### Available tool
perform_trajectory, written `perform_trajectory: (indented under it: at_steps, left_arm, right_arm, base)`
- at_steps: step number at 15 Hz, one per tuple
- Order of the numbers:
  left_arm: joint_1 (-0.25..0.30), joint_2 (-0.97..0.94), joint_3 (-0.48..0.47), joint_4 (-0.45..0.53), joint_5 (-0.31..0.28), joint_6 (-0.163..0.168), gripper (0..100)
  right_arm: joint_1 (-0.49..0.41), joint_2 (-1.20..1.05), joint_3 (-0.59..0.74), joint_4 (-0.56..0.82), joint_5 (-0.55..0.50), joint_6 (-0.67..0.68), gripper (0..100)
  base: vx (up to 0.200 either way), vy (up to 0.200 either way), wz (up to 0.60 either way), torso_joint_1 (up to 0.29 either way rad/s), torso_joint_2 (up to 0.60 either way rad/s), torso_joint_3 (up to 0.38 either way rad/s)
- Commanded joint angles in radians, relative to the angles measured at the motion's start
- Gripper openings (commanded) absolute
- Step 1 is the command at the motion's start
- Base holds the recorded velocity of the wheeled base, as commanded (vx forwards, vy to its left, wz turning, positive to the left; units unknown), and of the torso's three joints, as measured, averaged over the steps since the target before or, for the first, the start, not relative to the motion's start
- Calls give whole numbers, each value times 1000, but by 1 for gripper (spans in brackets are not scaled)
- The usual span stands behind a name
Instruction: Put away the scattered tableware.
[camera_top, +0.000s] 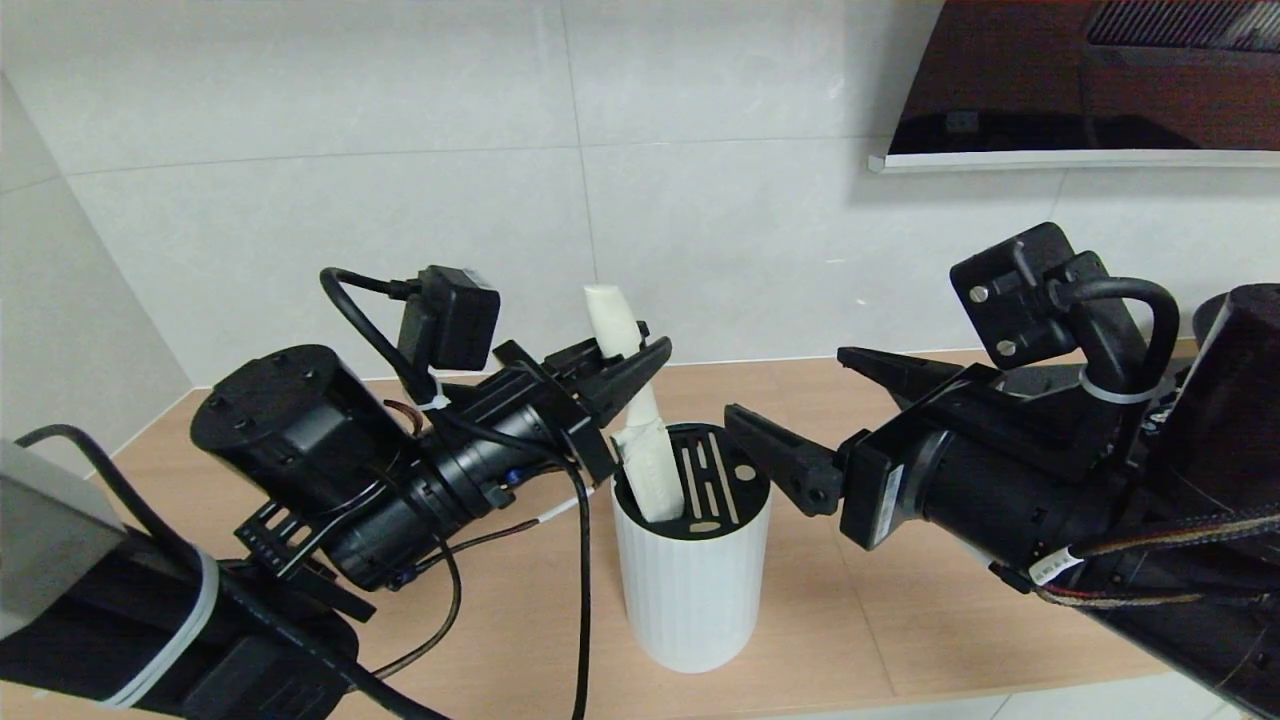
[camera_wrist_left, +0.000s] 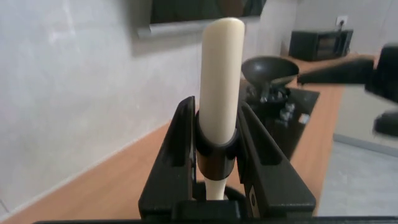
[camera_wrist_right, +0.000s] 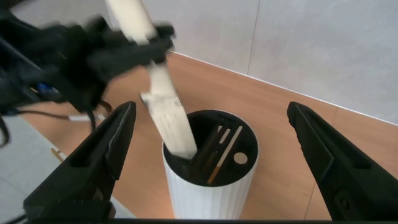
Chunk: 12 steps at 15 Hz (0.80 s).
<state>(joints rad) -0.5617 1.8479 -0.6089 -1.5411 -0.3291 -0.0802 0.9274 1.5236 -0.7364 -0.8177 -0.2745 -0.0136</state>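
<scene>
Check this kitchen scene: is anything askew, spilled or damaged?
Only the white utensil stands out: clamped in the left gripper, it leans tilted rather than upright, with its lower end inside the white holder. Nothing looks spilled or damaged.

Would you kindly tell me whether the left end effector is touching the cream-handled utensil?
Touching. The left wrist view shows the left end effector closed on the cream-handled utensil, its fingers pressed against both sides of the handle with no gap.

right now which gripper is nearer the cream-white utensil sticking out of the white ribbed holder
Left. The left gripper is shut on the cream-white utensil above the white ribbed holder; the right gripper hangs open on the holder's opposite side, not touching the utensil.
</scene>
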Motion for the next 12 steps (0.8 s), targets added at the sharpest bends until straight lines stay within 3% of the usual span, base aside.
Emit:
perform_trajectory:
  at_steps: [1,12]
  left_arm:
    - [-6,36,3,-1,1,-3,0]
    - [-18,82,12,-24,12,-3,0]
  right_arm:
    - [1,7,-1,0,0,0,100]
    - [1,12,-1,0,0,0,100]
  base:
    - [0,0,0,0,0,0]
    - [0,0,0,0,0,0]
